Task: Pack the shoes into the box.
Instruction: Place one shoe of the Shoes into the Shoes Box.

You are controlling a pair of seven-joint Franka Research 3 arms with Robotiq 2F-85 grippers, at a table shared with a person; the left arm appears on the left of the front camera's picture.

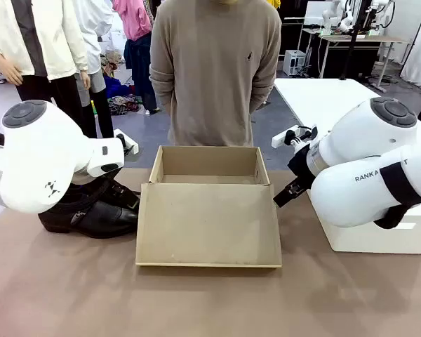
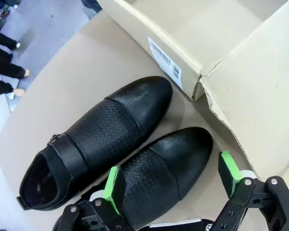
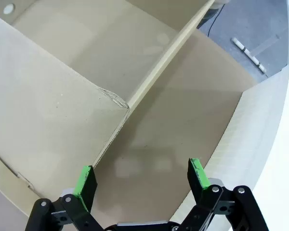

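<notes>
Two glossy black shoes (image 1: 91,216) lie side by side on the table, left of the box (image 1: 209,210). In the left wrist view their toes point toward the box wall (image 2: 183,43). My left gripper (image 2: 172,177) is open, with one green pad on each side of the nearer shoe (image 2: 168,161). The farther shoe (image 2: 101,137) shows its strap and buckle. The tan cardboard box stands open and empty, its lid flap (image 1: 209,232) lying flat toward me. My right gripper (image 3: 142,177) is open over the bare table beside the box's right wall (image 3: 62,101) and holds nothing.
A white plastic box (image 1: 379,239) stands right of the cardboard box, under my right arm, and its edge (image 3: 260,139) is close to the right gripper. A person stands behind the far edge of the table with both arms back.
</notes>
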